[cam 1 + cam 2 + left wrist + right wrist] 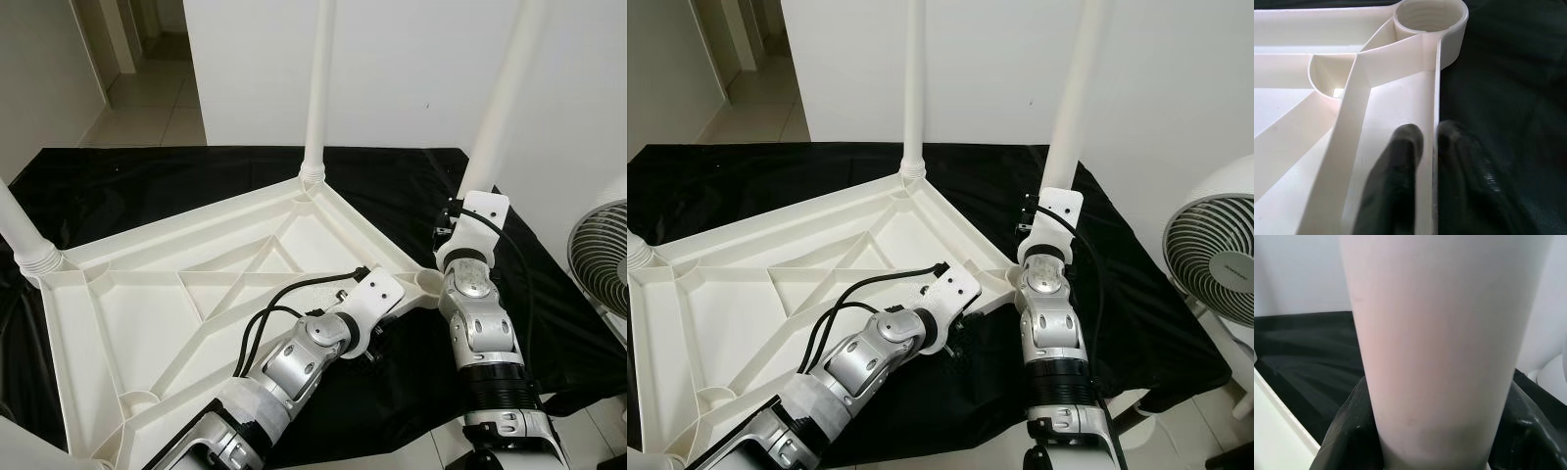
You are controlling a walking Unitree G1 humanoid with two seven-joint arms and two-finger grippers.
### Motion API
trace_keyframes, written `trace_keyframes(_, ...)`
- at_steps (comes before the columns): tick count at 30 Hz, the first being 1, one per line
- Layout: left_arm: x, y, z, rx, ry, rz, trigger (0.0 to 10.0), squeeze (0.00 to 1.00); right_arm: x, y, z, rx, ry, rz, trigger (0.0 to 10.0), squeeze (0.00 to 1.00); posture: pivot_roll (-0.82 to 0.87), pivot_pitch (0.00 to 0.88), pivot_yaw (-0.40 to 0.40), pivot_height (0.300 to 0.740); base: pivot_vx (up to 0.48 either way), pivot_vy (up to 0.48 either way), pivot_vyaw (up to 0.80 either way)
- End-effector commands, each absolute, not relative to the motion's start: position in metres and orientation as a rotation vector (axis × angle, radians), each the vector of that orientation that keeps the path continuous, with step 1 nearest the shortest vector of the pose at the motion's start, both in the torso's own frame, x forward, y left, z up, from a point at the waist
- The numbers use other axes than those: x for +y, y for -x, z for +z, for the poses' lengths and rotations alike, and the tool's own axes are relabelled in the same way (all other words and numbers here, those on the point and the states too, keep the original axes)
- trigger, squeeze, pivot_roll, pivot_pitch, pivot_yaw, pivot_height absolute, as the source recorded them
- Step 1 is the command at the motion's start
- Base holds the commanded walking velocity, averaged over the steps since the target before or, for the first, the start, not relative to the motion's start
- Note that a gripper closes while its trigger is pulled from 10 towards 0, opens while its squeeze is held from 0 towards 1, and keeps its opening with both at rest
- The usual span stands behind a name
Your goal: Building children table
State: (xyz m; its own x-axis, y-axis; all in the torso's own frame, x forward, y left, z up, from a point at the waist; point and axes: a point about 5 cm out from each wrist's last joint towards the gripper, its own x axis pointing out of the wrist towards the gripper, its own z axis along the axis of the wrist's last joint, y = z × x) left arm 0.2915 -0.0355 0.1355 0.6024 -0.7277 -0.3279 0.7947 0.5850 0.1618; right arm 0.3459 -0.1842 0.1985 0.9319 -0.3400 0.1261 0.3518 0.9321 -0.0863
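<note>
The white plastic tabletop is lying upside down on a black sheet, ribs facing up. Three legs are already standing in their corner sockets: one at the far corner, one at the left corner and one at the near left corner.

The right gripper is wrapped around a fourth white leg, fingers pressed against both sides of it low down, holding it upright and leaning slightly above the near right corner of the tabletop. That corner's socket is open, threads visible inside.

The left gripper is pinched onto the tabletop's edge wall just back from that same socket, one finger inside the tray, the other outside over the sheet, nearly closed with only the thin wall between them.

There's a white fan off to the right.
</note>
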Motion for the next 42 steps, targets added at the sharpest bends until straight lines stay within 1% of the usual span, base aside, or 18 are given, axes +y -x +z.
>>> trace_keyframes(1, -0.034, -0.292, 0.138, 0.236, -0.325, -0.903, 0.0, 0.00, -0.184, -0.345, 0.203, -0.125, 0.105, -0.365, 10.0, 0.00, 0.00, 0.053, 0.001, 0.740, 0.000, 0.000, 0.00)
trace_keyframes(7, -0.032, -0.292, 0.137, 0.238, -0.333, -0.909, 0.0, 0.00, -0.184, -0.346, 0.203, -0.125, 0.106, -0.367, 10.0, 0.00, 0.00, 0.055, 0.002, 0.740, 0.000, 0.000, 0.00)
trace_keyframes(14, -0.022, -0.288, 0.134, 0.241, -0.363, -0.929, 0.0, 0.00, -0.184, -0.346, 0.204, -0.125, 0.107, -0.368, 10.0, 0.00, 0.01, 0.056, 0.002, 0.740, 0.000, 0.000, 0.00)
trace_keyframes(16, -0.004, -0.283, 0.135, 0.233, -0.397, -0.957, 0.0, 0.00, -0.184, -0.347, 0.204, -0.126, 0.107, -0.370, 10.0, 0.00, 0.01, 0.059, 0.008, 0.740, 0.000, 0.000, 0.00)
trace_keyframes(17, -0.004, -0.283, 0.135, 0.233, -0.397, -0.957, 0.0, 0.00, -0.184, -0.347, 0.204, -0.126, 0.107, -0.370, 10.0, 0.00, 0.01, 0.059, 0.008, 0.740, 0.000, 0.000, 0.00)
trace_keyframes(18, 0.006, -0.280, 0.136, 0.234, -0.411, -0.968, 0.0, 0.00, -0.184, -0.347, 0.205, -0.127, 0.108, -0.371, 10.0, 0.00, 0.01, 0.059, 0.008, 0.740, 0.000, 0.000, 0.00)
trace_keyframes(19, 0.006, -0.280, 0.136, 0.234, -0.411, -0.968, 0.0, 0.00, -0.184, -0.347, 0.205, -0.127, 0.108, -0.371, 10.0, 0.00, 0.01, 0.059, 0.008, 0.740, 0.000, 0.000, 0.00)
trace_keyframes(20, 0.020, -0.276, 0.136, 0.237, -0.432, -0.980, 0.0, 0.00, -0.184, -0.347, 0.205, -0.128, 0.109, -0.372, 10.0, 0.00, 0.01, 0.060, 0.010, 0.740, 0.000, 0.000, 0.00)
trace_keyframes(23, 0.050, -0.265, 0.136, 0.260, -0.477, -1.014, 0.0, 0.00, -0.184, -0.347, 0.205, -0.130, 0.111, -0.372, 10.0, 0.00, 0.02, 0.061, 0.010, 0.740, 0.000, 0.000, 0.00)
trace_keyframes(28, 0.060, -0.259, 0.138, 0.269, -0.485, -1.019, 0.0, 0.00, -0.183, -0.348, 0.205, -0.129, 0.112, -0.370, 10.0, 0.00, 0.03, 0.062, 0.006, 0.740, 0.000, 0.000, 0.00)
trace_keyframes(29, 0.056, -0.258, 0.140, 0.258, -0.478, -1.029, 2.1, 0.00, -0.182, -0.349, 0.205, -0.128, 0.112, -0.364, 10.0, 0.00, 0.03, 0.058, -0.001, 0.740, 0.000, 0.000, 0.00)
trace_keyframes(31, 0.052, -0.257, 0.142, 0.250, -0.475, -1.038, 2.1, 0.00, -0.180, -0.349, 0.205, -0.128, 0.111, -0.359, 10.0, 0.00, 0.03, 0.058, -0.001, 0.740, 0.000, 0.000, 0.00)
trace_keyframes(32, 0.046, -0.257, 0.144, 0.242, -0.461, -1.046, 10.0, 0.00, -0.178, -0.350, 0.205, -0.127, 0.112, -0.350, 10.0, 0.00, 0.03, 0.056, -0.006, 0.740, 0.000, 0.000, 0.00)
trace_keyframes(33, 0.046, -0.257, 0.144, 0.242, -0.461, -1.046, 10.0, 0.00, -0.178, -0.350, 0.205, -0.127, 0.112, -0.350, 10.0, 0.00, 0.03, 0.056, -0.006, 0.740, 0.000, 0.000, 0.00)
trace_keyframes(36, 0.033, -0.256, 0.152, 0.211, -0.420, -1.071, 10.0, 0.00, -0.173, -0.351, 0.205, -0.130, 0.113, -0.332, 10.0, 0.00, 0.03, 0.051, -0.009, 0.740, 0.000, 0.000, 0.00)
trace_keyframes(37, 0.029, -0.255, 0.156, 0.192, -0.384, -1.093, 10.0, 1.00, -0.173, -0.351, 0.205, -0.131, 0.114, -0.326, 10.0, 0.00, 0.03, 0.047, -0.013, 0.740, 0.000, 0.000, 0.00)
trace_keyframes(39, 0.025, -0.252, 0.163, 0.159, -0.343, -1.133, 10.0, 1.00, -0.172, -0.352, 0.205, -0.131, 0.117, -0.318, 10.0, 0.00, 0.03, 0.042, -0.018, 0.740, 0.000, 0.000, 0.00)
trace_keyframes(42, 0.021, -0.250, 0.172, 0.087, -0.336, -1.177, 10.0, 1.00, -0.171, -0.352, 0.203, -0.124, 0.123, -0.295, 10.0, 0.00, 0.03, 0.041, -0.019, 0.740, 0.000, 0.000, 0.00)
